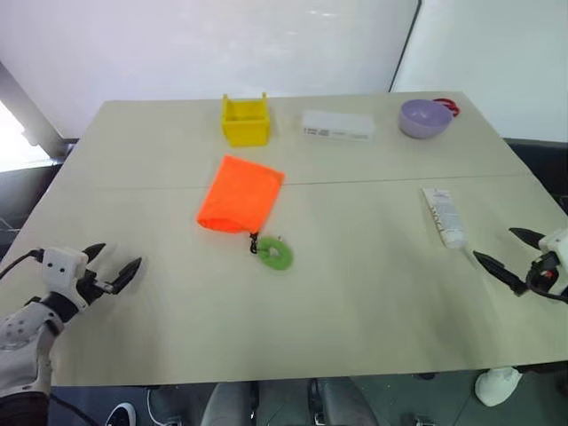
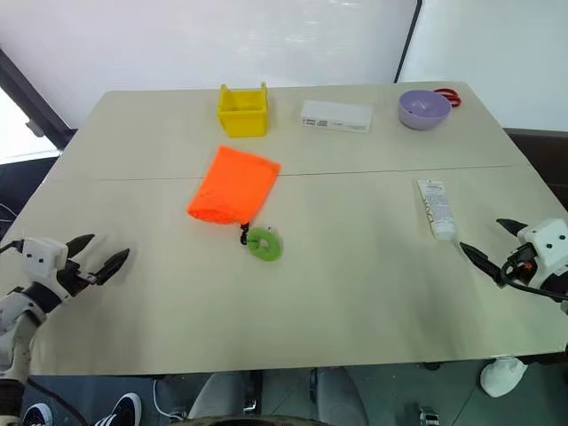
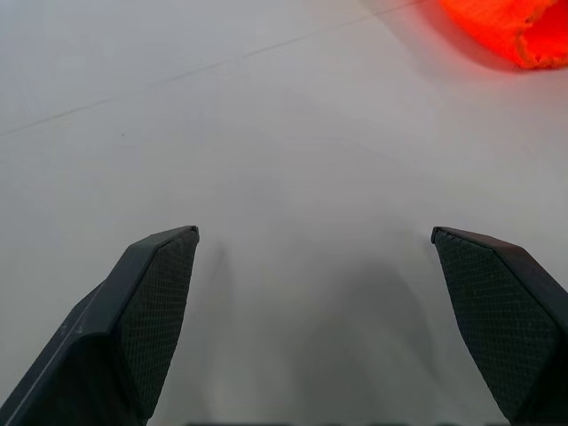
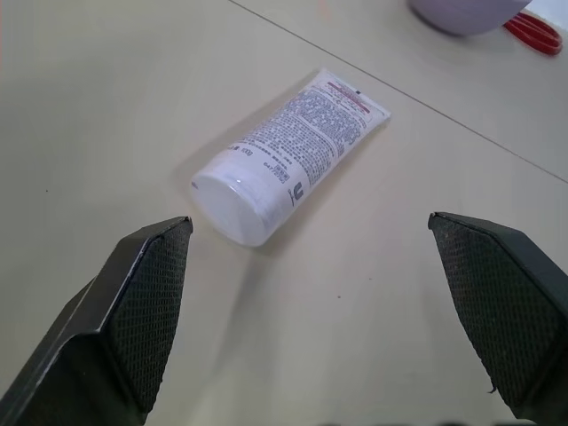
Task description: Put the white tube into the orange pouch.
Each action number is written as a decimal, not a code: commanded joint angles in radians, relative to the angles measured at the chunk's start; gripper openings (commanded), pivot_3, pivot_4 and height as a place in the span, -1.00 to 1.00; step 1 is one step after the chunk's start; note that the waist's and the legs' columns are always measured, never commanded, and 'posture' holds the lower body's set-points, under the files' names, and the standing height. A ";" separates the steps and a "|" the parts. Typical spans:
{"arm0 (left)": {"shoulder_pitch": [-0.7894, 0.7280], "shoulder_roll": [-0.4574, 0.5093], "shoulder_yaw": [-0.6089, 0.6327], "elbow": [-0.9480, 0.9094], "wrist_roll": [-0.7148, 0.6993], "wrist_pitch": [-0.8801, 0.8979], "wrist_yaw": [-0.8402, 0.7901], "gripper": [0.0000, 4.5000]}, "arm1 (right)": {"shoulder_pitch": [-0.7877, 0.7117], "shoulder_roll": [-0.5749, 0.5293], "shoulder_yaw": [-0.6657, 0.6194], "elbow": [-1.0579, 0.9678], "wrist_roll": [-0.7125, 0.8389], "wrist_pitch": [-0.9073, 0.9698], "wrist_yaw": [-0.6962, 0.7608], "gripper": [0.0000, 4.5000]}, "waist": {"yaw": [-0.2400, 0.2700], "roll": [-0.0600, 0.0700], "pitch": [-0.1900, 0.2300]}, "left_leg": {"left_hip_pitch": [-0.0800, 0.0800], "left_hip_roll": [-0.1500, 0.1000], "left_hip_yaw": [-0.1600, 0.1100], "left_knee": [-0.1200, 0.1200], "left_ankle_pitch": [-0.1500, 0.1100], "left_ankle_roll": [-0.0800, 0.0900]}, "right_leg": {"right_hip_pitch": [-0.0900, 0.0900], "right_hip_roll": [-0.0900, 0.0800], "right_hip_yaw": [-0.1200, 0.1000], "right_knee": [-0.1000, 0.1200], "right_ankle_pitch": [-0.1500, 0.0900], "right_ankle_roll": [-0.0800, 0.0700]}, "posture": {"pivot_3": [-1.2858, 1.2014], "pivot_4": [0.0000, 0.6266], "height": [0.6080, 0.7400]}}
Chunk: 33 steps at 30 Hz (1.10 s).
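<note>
Yellow bin (image 1: pixel 245 120), white box (image 1: pixel 337 125), purple bowl (image 1: pixel 424 117) line the table's (image 1: pixel 355 266) far edge.

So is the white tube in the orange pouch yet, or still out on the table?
Out. The white tube lies flat on the table, cap toward the open right gripper, well apart from the orange pouch.

Matt beige table (image 1: pixel 355 293); soft orange cloth pouch (image 1: pixel 240 194); smooth glossy plastic tube (image 4: pixel 288 153); textured black finger pads (image 4: pixel 151 306).
</note>
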 commanded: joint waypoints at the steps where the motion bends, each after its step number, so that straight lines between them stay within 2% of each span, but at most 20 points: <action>1: -0.021 -0.002 0.005 -0.017 -0.003 -0.025 0.003 1.00 | -0.025 0.002 0.000 -0.019 0.009 0.001 -0.009 0.98 | 0.000 0.000 0.000 | 0.000 0.000 0.000 0.000 0.000 0.000 | 0.000 0.000 0.000 0.000 0.000 0.000 | 0.03 -0.52 1.00; 7: -0.047 0.039 -0.034 -0.021 0.036 0.030 -0.010 1.00 | -0.036 0.008 0.001 -0.020 0.010 0.002 -0.025 0.98 | 0.000 0.000 0.000 | 0.000 0.000 0.000 0.000 0.000 0.000 | 0.000 0.000 0.000 0.000 0.000 0.000 | 0.03 -0.52 1.00; 9: -0.063 0.043 -0.015 -0.025 -0.003 0.031 -0.040 1.00 | -0.030 0.009 0.003 -0.032 0.011 0.004 -0.025 0.98 | 0.000 0.000 0.000 | 0.000 0.000 0.000 0.000 0.000 0.000 | 0.000 0.000 0.000 0.000 0.000 0.000 | 0.03 -0.52 1.00; 17: -0.048 0.029 0.007 -0.020 -0.035 -0.041 -0.089 1.00 | -0.011 0.016 -0.004 -0.050 0.020 0.016 -0.023 0.98 | -0.001 0.000 0.000 | 0.000 0.000 0.000 0.000 0.000 0.000 | 0.000 0.000 0.000 0.000 0.000 0.000 | 0.03 -0.52 1.00; 23: -0.045 0.036 -0.016 -0.019 -0.001 -0.120 -0.099 1.00 | -0.012 0.014 -0.005 -0.046 0.022 0.016 -0.024 0.98 | 0.000 0.000 0.000 | 0.000 0.000 0.000 0.000 0.000 0.000 | 0.000 0.000 0.000 0.000 0.000 0.000 | 0.03 -0.52 1.00; 33: -0.048 0.021 -0.028 -0.065 -0.011 -0.138 -0.097 1.00 | 0.017 0.015 -0.005 -0.074 0.028 0.015 -0.009 0.98 | 0.000 0.000 0.000 | 0.000 0.000 0.000 0.000 0.000 0.000 | 0.000 0.000 0.000 0.000 0.000 0.000 | 0.03 -0.52 1.00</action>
